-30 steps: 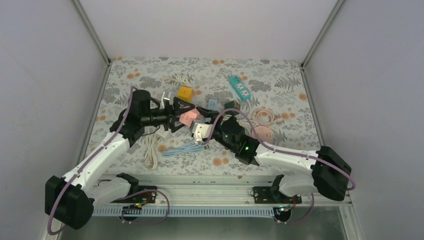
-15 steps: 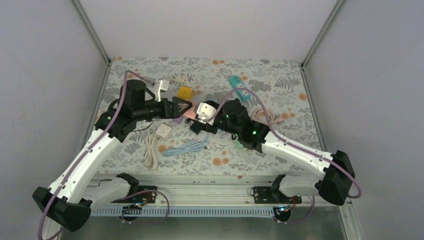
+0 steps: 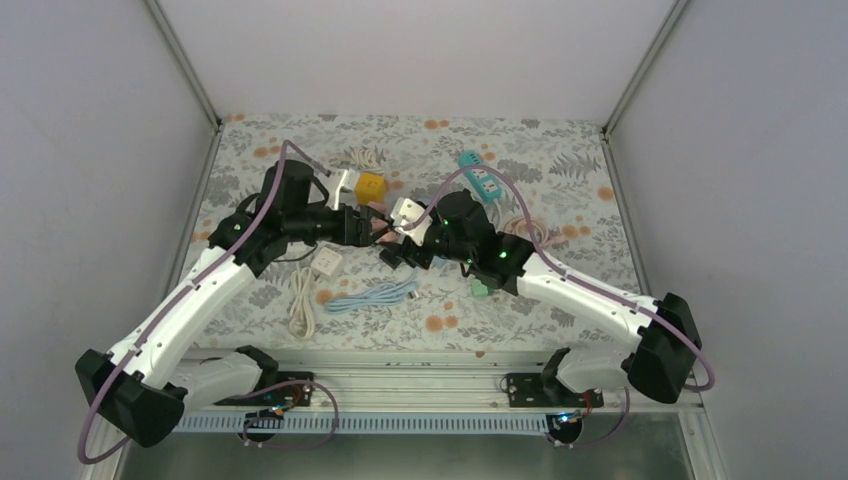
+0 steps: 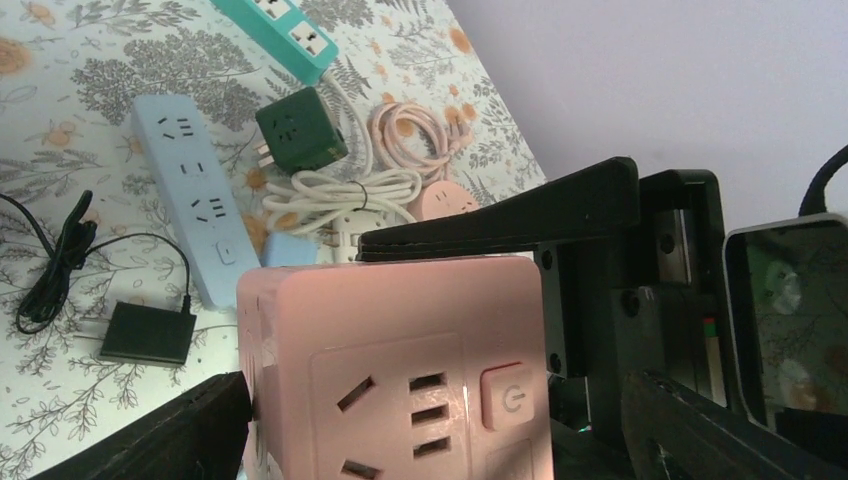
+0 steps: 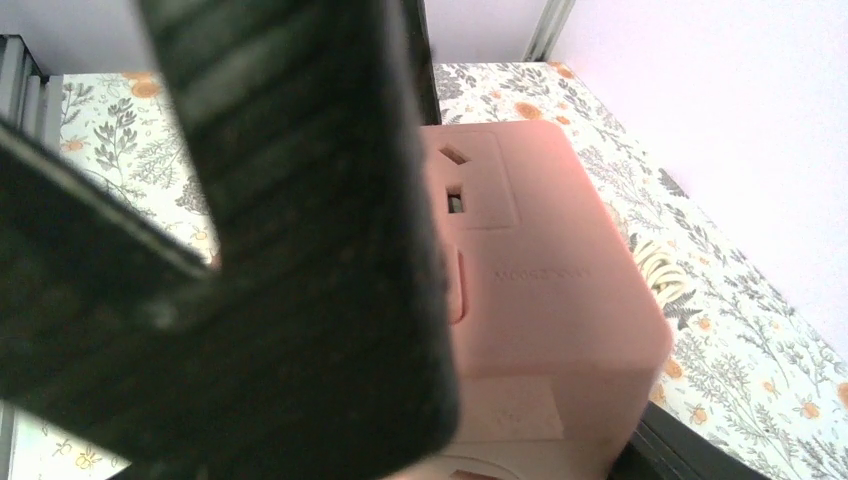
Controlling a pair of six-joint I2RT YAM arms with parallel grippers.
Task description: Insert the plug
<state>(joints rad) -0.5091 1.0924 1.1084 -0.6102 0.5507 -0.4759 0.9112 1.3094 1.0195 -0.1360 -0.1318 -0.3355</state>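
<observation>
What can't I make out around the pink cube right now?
- Prongs of the pink cube: none visible; left wrist view's bottom edge cuts it.
- Grip from the right: right wrist view, blurred black finger covers it.
- Cube itself: top view, too small, mostly covered.

Floral tablecloth [image 3: 575,175]; plain pale walls [image 3: 400,50]; even light.

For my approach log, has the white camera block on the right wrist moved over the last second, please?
Yes. The white camera block has shifted away from the light blue coiled cable, toward the yellow cube socket.
</observation>
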